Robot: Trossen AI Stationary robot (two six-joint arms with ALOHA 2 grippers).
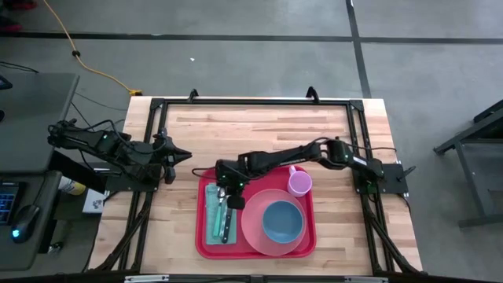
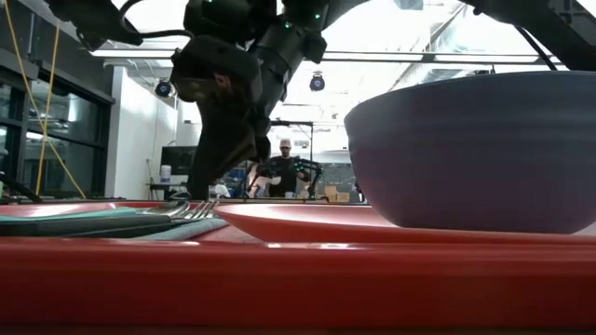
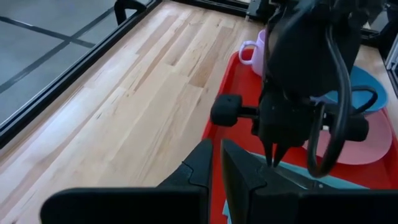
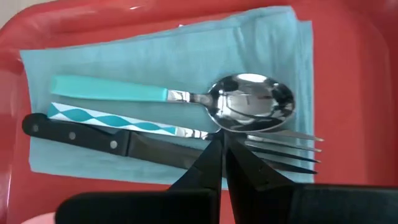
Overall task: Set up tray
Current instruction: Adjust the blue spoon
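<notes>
From above, the tray (image 1: 255, 248) sat near the table's front edge, already holding plate (image 1: 253, 229), bowl (image 1: 282, 222), cup (image 1: 299, 183) and napkin (image 1: 212, 216) — little seemed left — while the left gripper (image 1: 182, 154) waited off to the side, fingers together. The right wrist view showed the right gripper (image 4: 224, 155) pinched closed and empty just over spoon (image 4: 249, 111), fork (image 4: 280, 152) and knife (image 4: 112, 144) on the napkin.

Yellow cable (image 1: 86, 64) snakes across the grey floor in the upper left of the overhead shot. A keyboard (image 1: 6, 200) and mouse (image 1: 26, 220) sit at the far left edge. Low view has a person (image 2: 285, 169) standing way back, center frame.
</notes>
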